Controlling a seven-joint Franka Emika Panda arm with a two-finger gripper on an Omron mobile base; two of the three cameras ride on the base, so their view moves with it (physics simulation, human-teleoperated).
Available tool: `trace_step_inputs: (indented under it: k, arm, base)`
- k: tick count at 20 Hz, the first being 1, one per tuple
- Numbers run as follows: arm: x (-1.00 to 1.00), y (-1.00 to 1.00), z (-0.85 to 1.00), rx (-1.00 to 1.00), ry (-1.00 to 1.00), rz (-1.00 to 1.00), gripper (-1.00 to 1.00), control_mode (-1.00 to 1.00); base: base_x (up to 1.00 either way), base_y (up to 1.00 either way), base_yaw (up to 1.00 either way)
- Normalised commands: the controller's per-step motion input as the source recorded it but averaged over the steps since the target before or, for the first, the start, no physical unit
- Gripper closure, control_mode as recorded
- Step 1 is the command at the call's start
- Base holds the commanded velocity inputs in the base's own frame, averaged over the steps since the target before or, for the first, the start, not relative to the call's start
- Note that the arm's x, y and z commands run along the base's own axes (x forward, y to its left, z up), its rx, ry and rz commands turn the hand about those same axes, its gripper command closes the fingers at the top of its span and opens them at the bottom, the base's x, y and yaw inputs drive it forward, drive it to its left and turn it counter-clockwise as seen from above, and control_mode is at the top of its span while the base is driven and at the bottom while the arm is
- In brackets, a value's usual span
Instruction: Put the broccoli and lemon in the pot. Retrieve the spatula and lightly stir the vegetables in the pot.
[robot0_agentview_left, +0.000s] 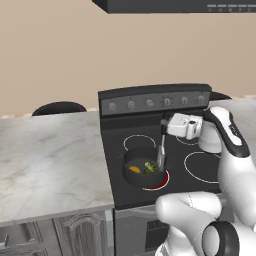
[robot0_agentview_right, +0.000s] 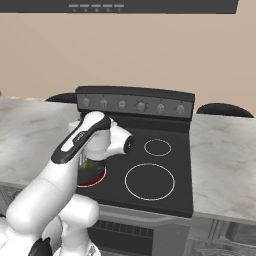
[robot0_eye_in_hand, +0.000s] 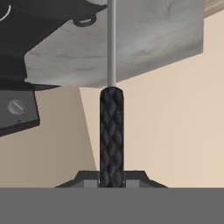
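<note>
Fingers (robot0_eye_in_hand: 92, 180) pinching the spatula (robot0_eye_in_hand: 111, 135) by its black handle.
Left base view: gripper (robot0_agentview_left: 163, 125) holding it upright, blade dipping into the pot (robot0_agentview_left: 131, 172) beside broccoli (robot0_agentview_left: 150, 168) and lemon (robot0_agentview_left: 134, 169); right base view: arm hiding most of that.

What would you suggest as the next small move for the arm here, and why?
Probably a gentle sideways sweep of the spatula. The gripper is shut on its handle, the blade hangs down into the pot, and the broccoli and lemon already lie inside, so only light stirring seems left.
</note>
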Motion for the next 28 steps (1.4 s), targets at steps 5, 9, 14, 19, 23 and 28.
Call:
trace_step_inputs:
  k: [5, 9, 14, 19, 23, 28]
  arm:
    - [0.3, 0.0, -0.28, 0.0, 0.0, 0.0, 1.0, -1.0]
    - [0.29, 0.0, -0.28, 0.0, 0.0, 0.0, 1.0, -1.0]
    - [0.28, 0.0, -0.32, 0.0, 0.0, 0.0, 1.0, -1.0]
    - [0.26, 0.0, -0.1, 0.0, 0.0, 0.0, 1.0, -1.0]
    - [0.16, 0.01, 0.0, 0.0, 0.0, 0.0, 1.0, -1.0]
    - [0.06, 0.06, -0.07, 0.0, 0.0, 0.0, 1.0, -1.0]
  base:
    - [0.0, 0.0, 0.0]
    - [0.0, 0.0, 0.0]
    - [0.0, 0.0, 0.0]
    - [0.0, 0.0, 0.0]
    - [0.0, 0.0, 0.0]
    - [0.0, 0.0, 0.0]
